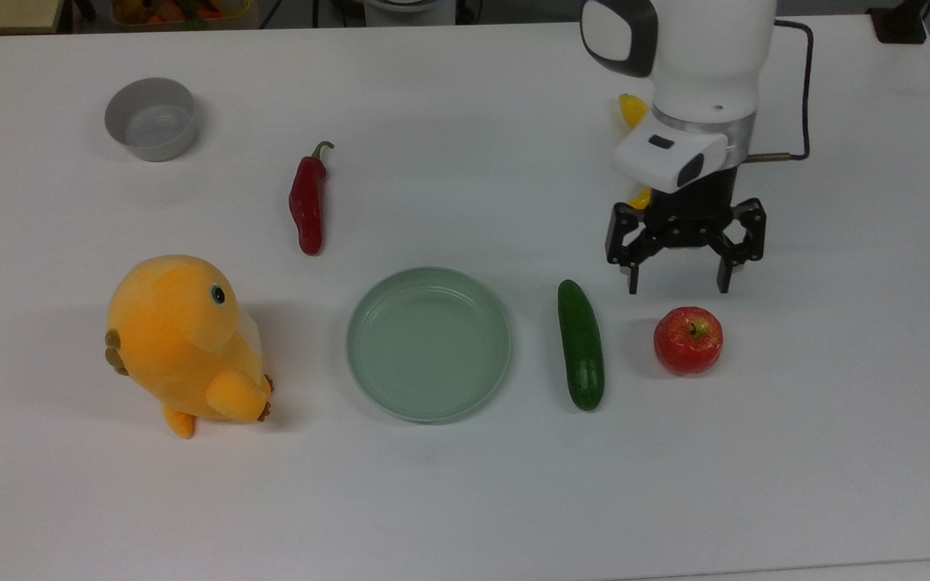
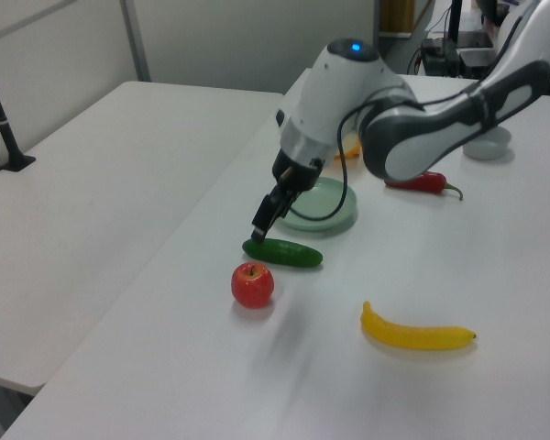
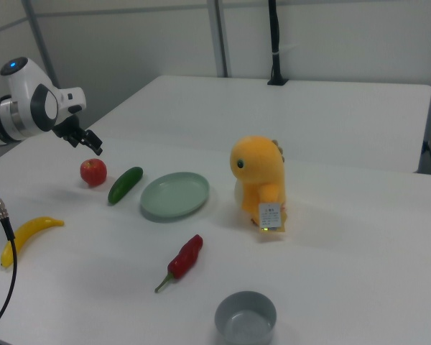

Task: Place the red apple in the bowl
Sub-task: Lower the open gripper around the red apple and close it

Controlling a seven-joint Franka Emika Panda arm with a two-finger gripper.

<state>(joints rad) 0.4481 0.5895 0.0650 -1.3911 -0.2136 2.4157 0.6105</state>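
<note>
Hanging in the air close above the red apple point(image 1: 688, 340), the gripper point(image 1: 679, 282) has its two fingers spread wide apart and nothing between them. That apple sits on the white table point(image 1: 465, 500), upright with its stem up, untouched. Taking the apple as the mark: the cucumber point(image 1: 580, 344) lies just beside it, the pale green dish point(image 1: 428, 344) beyond the cucumber, and the orange plush toy point(image 1: 182, 342) further still. The grey bowl point(image 1: 151, 119) stands well apart from the apple, past the red chili pepper point(image 1: 307, 202). A banana point(image 2: 416, 331) lies near the apple too.
</note>
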